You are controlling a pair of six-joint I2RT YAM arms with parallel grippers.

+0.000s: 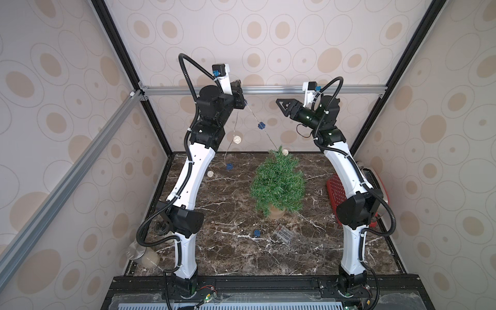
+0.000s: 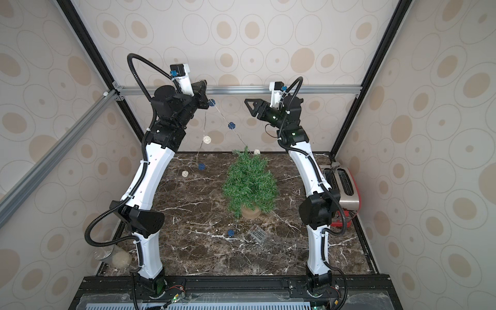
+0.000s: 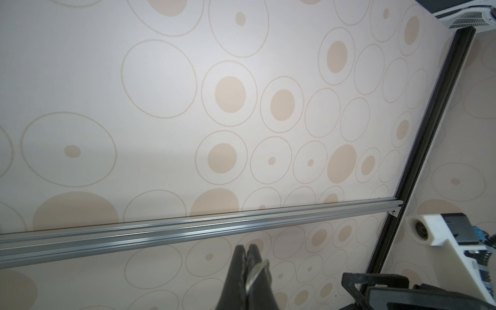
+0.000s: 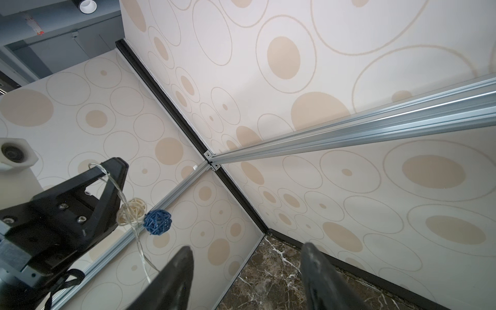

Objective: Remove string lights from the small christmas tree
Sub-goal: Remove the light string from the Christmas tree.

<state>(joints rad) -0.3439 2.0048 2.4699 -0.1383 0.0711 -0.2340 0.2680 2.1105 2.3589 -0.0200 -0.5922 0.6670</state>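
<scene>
Right wrist view shows your right gripper [image 4: 247, 249] spread, empty; left gripper [image 4: 114, 165] clamps the lights [image 4: 157, 221], a limp, light, likely snag-prone strand. Pinch it gently near the tree [image 1: 277, 185].

Dark marbled worktop [image 1: 228, 257], white-veined. At its right edge: red and silver toaster [image 2: 347, 188], two slots facing up. By the near left corner: clear jar [image 2: 114, 255] standing upright, something beige inside. Around all of it, pale wall panels [image 1: 268, 32] printed with tan circles, black corner posts [image 1: 122, 53], silver aluminium rail [image 1: 268, 90] across the back.
</scene>
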